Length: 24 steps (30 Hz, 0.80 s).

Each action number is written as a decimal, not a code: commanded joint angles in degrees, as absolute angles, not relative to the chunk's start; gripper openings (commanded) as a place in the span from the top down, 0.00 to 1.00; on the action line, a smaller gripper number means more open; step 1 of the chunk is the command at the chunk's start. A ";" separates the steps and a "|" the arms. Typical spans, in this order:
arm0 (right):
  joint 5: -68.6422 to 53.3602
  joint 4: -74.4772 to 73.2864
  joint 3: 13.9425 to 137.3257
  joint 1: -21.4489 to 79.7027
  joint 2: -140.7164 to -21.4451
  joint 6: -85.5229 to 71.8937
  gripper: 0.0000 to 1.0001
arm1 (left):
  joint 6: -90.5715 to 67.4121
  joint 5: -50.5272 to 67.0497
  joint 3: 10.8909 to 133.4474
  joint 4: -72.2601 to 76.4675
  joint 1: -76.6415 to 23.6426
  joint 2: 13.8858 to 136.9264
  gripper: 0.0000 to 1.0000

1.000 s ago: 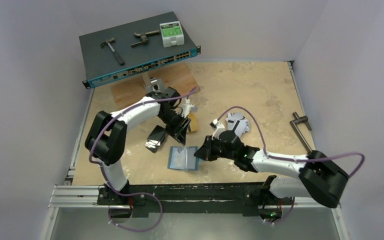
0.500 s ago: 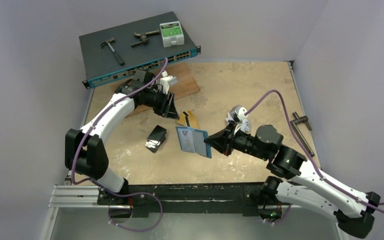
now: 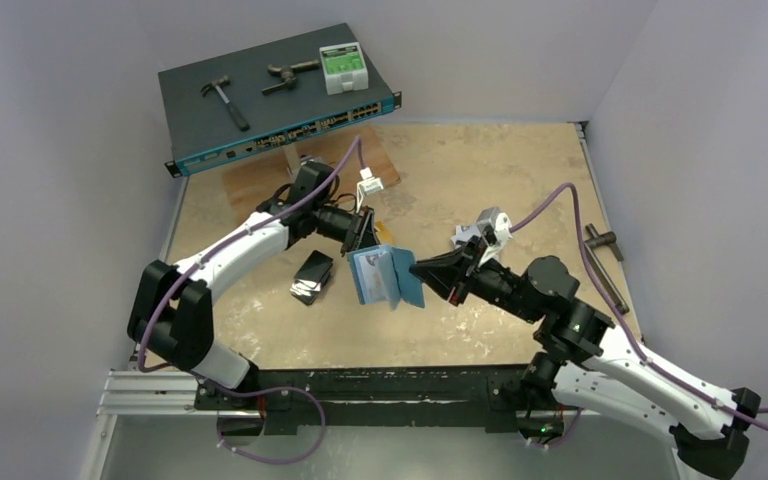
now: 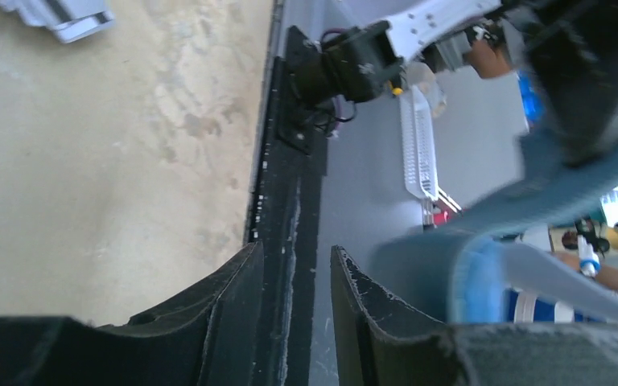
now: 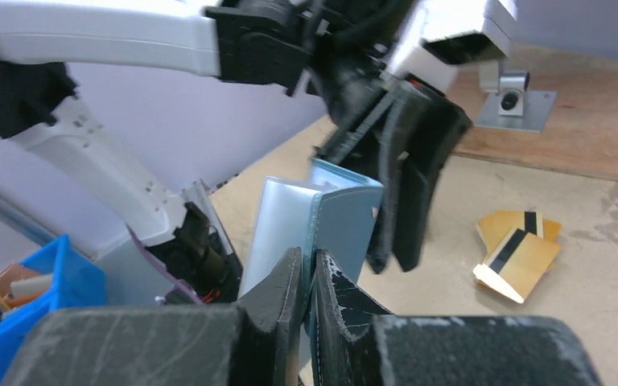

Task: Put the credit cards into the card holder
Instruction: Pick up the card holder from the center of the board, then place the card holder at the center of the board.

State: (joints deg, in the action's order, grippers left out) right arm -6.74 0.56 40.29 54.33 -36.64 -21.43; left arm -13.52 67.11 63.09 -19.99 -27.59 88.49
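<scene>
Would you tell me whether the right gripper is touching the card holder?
Touching. The right wrist view shows the right gripper with both fingers pinched shut on the near edge of the teal card holder.

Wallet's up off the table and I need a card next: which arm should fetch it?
Left. The right tool is shut on the wallet, holding it up; the left tool is open and empty, close to the gold cards.

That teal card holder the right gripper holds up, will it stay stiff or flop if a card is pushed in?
Probably floppy: the card holder hangs open like a book, pinched at one edge by the right gripper. Its flaps look thin, so a pushed card would likely swing it unless braced.
</scene>
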 commanded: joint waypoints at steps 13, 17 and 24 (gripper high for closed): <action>3.86 8.25 27.09 54.36 -51.55 -33.71 1.00 | -6.10 56.26 63.59 -37.74 -26.45 85.14 0.68; 1.51 19.61 20.60 54.40 -58.31 -39.14 1.00 | -3.64 54.47 65.21 -41.05 -26.63 89.37 0.69; 2.26 19.34 18.57 54.55 -59.31 -38.84 1.00 | 6.94 45.79 67.04 -45.94 -22.37 92.60 0.71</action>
State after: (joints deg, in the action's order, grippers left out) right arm 2.31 14.35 18.74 54.39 -63.07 -37.98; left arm -0.27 52.01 64.62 -43.00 -25.61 92.99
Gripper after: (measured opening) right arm 0.071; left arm 0.295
